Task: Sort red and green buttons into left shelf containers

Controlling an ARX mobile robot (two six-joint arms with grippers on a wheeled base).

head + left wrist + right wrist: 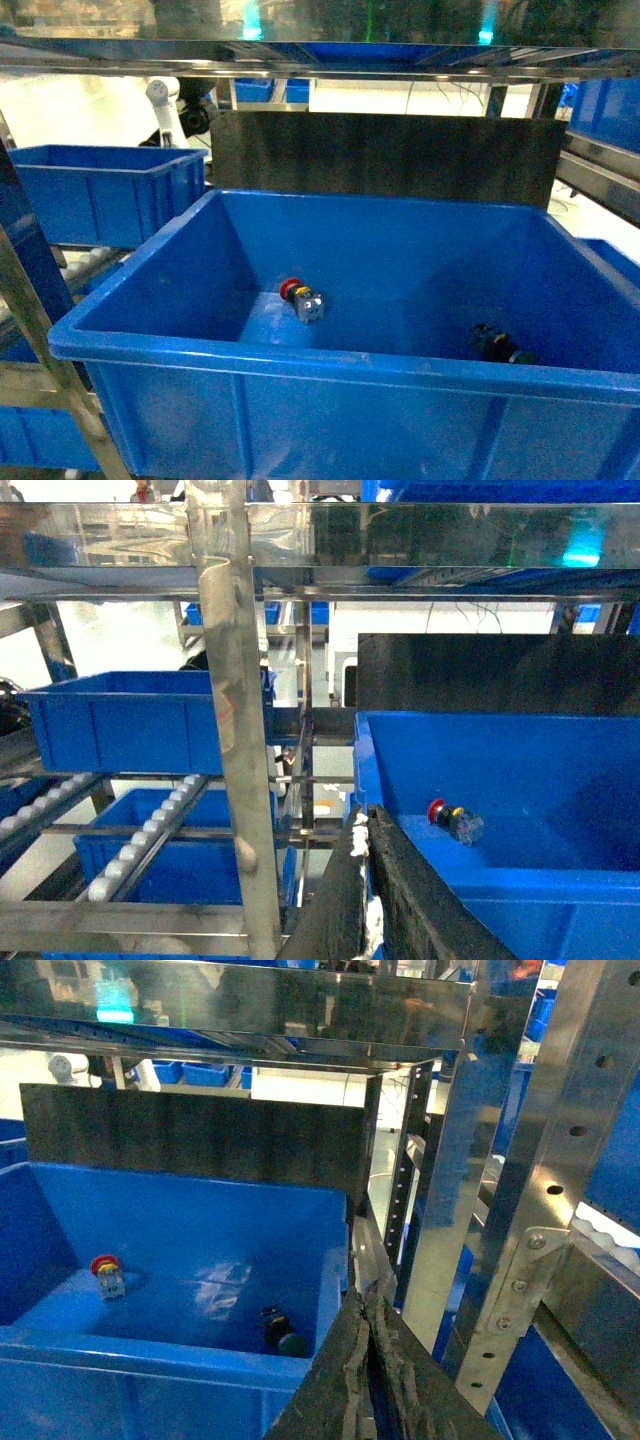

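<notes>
Under the steel shelf [320, 60], a large blue tub [150, 345] is being viewed with a dark panel [385, 155] behind it. Left of the tub, shelf containers [100, 190] are resting on a roller rack [150, 830]. Inside the tub, the red button [303, 298] is lying mid-floor, red cap on a blocky body; the dark button [497, 345] is lying at the right wall. The left gripper [365, 880] and right gripper [368, 1360] are being held pressed together.

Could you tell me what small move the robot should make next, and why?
Probably lower the left hand, which looks shut and empty, into the big blue tub toward the red button. Both buttons, it and the dark one, lie untouched on the tub floor.
</notes>
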